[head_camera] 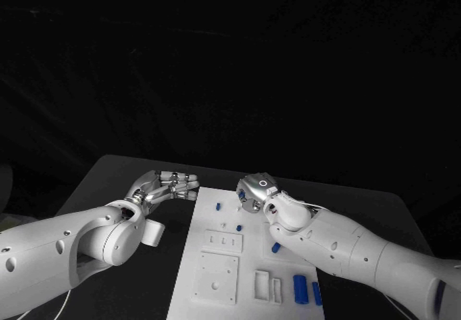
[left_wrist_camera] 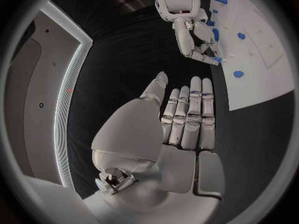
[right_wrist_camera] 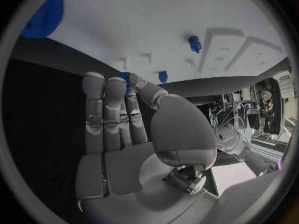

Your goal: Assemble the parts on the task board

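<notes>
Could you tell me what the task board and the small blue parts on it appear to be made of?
The task board looks like matte white plastic, possibly printed: even colour, no glare, crisp raised blocks and recesses. The blue parts seem to be plastic too: saturated uniform colour with a soft sheen. One shows fine ridged teeth. The pictures cannot confirm either material.

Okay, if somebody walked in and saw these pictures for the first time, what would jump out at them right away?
Most striking is the white task board glowing in the middle of the black table, dotted with small blue parts. Next, the two silver robot hands: the right robot hand hovers over the board's far end, by a blue part at its fingertips, while the left robot hand hangs beside the board's left edge, holding nothing.
</notes>
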Robot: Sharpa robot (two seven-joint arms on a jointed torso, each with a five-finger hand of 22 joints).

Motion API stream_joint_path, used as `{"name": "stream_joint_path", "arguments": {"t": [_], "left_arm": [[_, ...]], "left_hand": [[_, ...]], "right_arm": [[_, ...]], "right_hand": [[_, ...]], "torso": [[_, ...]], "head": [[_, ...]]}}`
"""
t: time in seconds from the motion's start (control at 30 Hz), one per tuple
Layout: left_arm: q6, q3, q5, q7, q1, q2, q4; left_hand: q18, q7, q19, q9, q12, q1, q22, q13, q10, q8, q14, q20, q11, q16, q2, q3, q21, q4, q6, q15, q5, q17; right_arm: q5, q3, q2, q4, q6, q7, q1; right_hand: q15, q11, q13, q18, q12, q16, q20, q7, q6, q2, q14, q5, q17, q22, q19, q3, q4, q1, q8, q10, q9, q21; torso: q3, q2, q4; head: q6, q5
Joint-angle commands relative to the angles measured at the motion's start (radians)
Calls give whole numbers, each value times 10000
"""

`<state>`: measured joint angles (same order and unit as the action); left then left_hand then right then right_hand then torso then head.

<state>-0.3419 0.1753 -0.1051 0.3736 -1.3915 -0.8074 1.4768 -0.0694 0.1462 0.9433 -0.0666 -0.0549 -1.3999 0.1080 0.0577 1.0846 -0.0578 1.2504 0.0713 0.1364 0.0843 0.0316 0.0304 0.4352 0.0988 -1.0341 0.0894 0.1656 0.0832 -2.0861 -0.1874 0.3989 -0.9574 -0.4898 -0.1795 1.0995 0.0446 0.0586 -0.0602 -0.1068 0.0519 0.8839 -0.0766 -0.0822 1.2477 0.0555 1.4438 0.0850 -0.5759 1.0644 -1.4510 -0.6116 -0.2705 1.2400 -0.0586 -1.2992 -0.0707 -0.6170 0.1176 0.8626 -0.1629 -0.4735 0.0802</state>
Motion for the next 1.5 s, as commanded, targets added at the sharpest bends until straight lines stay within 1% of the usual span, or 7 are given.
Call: {"name": "stream_joint_path", "arguments": {"t": [0.03, 0.27, 0.5, 1.0, 1.17, 1.33, 1.5], "left_arm": [[154, -12, -61, 41, -45, 20, 46], [152, -14, -83, 30, -84, 37, 53], [154, -14, -93, 21, -107, 41, 56], [181, -14, -96, -10, -131, 54, 55], [186, -14, -102, -25, -133, 56, 55], [189, -14, -104, -38, -140, 53, 59], [183, -14, -104, -52, -149, 52, 59]], "left_hand": [[31, -14, 42, 0, -32, 3, -8, 15, -67, -45, 6, 14, -17, -43, 50, -15, 3, 41, 73, 7, -11, -7], [31, -8, 38, 0, -34, 7, -26, 16, -78, -45, 1, 17, -13, -46, 38, -1, 13, 46, 86, 10, -18, -8], [31, -8, 38, 0, -34, 7, -26, 16, -78, -45, 1, 17, -13, -46, 38, -1, 13, 46, 86, 10, -18, -8], [30, -5, 38, -1, -33, 15, -51, 16, -86, -45, 2, 20, -11, -45, 33, 12, 20, 36, 90, 11, -22, -8], [30, -5, 38, -1, -33, 15, -51, 16, -86, -45, 2, 20, -11, -45, 33, 12, 20, 36, 90, 11, -22, -8], [31, 0, 38, 0, -34, 20, -72, 16, -101, -43, -2, 24, -5, -46, 23, 23, 20, 23, 106, 16, -27, -8], [31, 0, 38, 0, -34, 20, -72, 16, -101, -43, -2, 24, -5, -46, 23, 23, 20, 23, 106, 16, -27, -8]], "right_arm": [[-163, -6, -16, 23, 163, 60, -6], [-125, -6, -36, 94, 267, 124, -6], [-108, -6, -90, 172, 386, 141, -8], [-139, -4, -197, 368, 553, 61, -10], [-76, -3, -266, 463, 541, 97, -10], [123, -3, -298, 541, 493, 182, -10], [436, -3, -299, 607, 414, 344, -9]], "right_hand": [[72, -281, -14, -83, 65, -46, 17, -8, 92, 39, -25, 44, -2, 131, -83, -45, 10, 3, -51, -349, -8, 128], [69, -280, -14, -81, 64, -54, 21, -9, 89, 35, -28, 75, 5, 179, -93, -26, 14, -4, -51, -345, -7, 208], [69, -280, -14, -81, 64, -54, 21, -9, 89, 35, -28, 75, 5, 179, -93, -26, 14, -4, -51, -345, -7, 208], [47, -255, -14, -89, 67, -122, 41, -30, 17, 10, -27, 82, 51, 320, -138, -9, 39, -23, -52, -262, -3, 617], [32, -225, -11, -108, 62, -185, 53, -60, -89, 2, -37, 32, 78, 310, -139, 36, 89, -48, -44, -146, 6, 854], [-121, -20, 3, -156, 58, -227, 178, -211, -663, 50, -20, 11, 99, 227, -141, 79, 198, -97, -33, 525, 49, 1118], [-320, 275, 19, -338, 60, -354, 365, -405, -1426, 395, -40, 229, 204, -119, -136, 230, 310, -259, -25, 1512, 79, 1803]], "torso": [[16, 33, 2], [43, 32, -25], [41, 43, -35], [79, 70, -61], [79, 82, -62], [95, 90, -61], [101, 92, -62]], "head": [[-10, 14], [-39, 8], [-41, 10], [-27, 8], [-9, 1], [1, -8], [-3, -23]]}}
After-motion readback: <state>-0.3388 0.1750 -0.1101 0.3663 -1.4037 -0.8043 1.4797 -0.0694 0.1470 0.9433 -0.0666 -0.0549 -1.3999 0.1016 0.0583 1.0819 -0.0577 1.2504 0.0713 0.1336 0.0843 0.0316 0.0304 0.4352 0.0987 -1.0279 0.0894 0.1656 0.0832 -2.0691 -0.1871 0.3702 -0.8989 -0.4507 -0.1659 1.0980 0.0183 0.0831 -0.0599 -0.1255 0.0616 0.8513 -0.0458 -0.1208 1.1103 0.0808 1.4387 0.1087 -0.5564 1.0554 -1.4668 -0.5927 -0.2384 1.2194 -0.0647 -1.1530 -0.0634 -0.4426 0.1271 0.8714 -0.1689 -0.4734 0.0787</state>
